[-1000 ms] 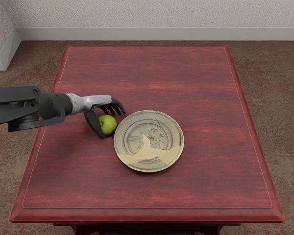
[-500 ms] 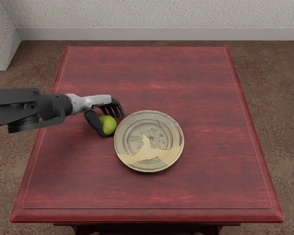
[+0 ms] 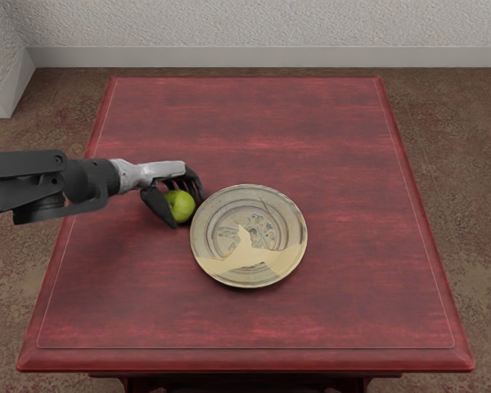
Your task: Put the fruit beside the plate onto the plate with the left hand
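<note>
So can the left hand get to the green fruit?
Probably yes. The left hand is curled right around the green fruit, with nothing between them. The plate sits close beside it.

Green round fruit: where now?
Head view: green round fruit on red wooden table, just left of patterned ceramic plate, gripped by left robot hand.
</note>
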Robot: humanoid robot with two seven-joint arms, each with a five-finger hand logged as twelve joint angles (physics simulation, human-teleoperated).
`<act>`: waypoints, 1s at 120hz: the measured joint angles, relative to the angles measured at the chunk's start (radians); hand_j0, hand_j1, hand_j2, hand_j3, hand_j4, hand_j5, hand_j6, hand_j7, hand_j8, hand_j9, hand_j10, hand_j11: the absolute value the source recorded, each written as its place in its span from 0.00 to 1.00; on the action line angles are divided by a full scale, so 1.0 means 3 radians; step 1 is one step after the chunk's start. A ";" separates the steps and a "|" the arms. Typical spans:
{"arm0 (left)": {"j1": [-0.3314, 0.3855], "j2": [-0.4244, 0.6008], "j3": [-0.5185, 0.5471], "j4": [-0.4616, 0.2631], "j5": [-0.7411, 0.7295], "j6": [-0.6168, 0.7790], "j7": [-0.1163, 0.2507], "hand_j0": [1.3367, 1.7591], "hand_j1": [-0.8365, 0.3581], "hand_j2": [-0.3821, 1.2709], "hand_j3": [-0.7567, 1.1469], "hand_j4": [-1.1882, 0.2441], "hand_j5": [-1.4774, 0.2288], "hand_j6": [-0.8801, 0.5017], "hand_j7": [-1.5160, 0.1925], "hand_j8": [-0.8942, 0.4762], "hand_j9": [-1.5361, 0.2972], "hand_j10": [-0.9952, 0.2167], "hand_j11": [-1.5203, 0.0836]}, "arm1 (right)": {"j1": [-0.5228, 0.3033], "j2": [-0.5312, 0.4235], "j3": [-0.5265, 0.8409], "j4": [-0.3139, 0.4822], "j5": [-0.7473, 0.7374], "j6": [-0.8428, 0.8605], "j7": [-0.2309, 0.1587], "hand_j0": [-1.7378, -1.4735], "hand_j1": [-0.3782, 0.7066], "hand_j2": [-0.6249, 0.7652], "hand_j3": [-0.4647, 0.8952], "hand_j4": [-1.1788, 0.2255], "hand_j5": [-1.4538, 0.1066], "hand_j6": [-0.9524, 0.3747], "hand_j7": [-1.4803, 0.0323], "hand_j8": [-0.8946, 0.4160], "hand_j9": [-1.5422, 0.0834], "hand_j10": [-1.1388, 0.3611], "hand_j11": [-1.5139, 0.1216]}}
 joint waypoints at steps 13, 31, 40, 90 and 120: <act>-0.0012 -0.0005 -0.0002 0.0000 0.0003 0.0001 0.0002 0.75 0.52 0.34 0.40 0.46 0.45 0.30 0.47 0.35 0.45 0.39 0.50 | 0.0000 0.0000 0.0000 0.0000 0.0000 0.0000 0.0000 0.30 0.03 0.45 0.34 0.84 0.93 0.72 0.98 0.68 0.95 0.76 0.93; -0.0030 -0.0006 -0.0003 0.0000 0.0000 -0.0001 0.0002 0.76 0.52 0.36 0.40 0.45 0.45 0.28 0.47 0.34 0.45 0.38 0.50 | 0.0000 0.0000 0.0000 0.0000 0.0000 0.0000 0.0000 0.30 0.03 0.45 0.34 0.84 0.93 0.72 0.98 0.68 0.95 0.76 0.93; -0.0039 0.0002 -0.0003 -0.0016 0.0001 -0.0001 0.0003 0.76 0.51 0.38 0.40 0.45 0.45 0.28 0.47 0.34 0.45 0.37 0.50 | 0.0000 0.0000 0.0000 0.0000 -0.0001 0.0000 0.0000 0.30 0.03 0.45 0.34 0.84 0.93 0.72 0.98 0.68 0.95 0.76 0.93; -0.0198 0.0107 -0.0003 -0.0143 0.0000 0.0000 0.0024 0.76 0.50 0.42 0.40 0.43 0.43 0.27 0.45 0.34 0.43 0.35 0.48 | 0.0000 0.0000 0.0000 0.0000 -0.0001 0.0000 0.0000 0.30 0.03 0.45 0.34 0.84 0.93 0.72 0.98 0.68 0.95 0.76 0.93; -0.0370 0.0110 -0.0003 -0.0337 -0.0026 -0.0023 0.0041 0.76 0.51 0.43 0.40 0.43 0.43 0.26 0.45 0.34 0.43 0.35 0.48 | 0.0000 0.0000 0.0000 0.0000 0.0000 0.0000 0.0000 0.30 0.03 0.45 0.34 0.84 0.93 0.72 0.98 0.68 0.95 0.76 0.93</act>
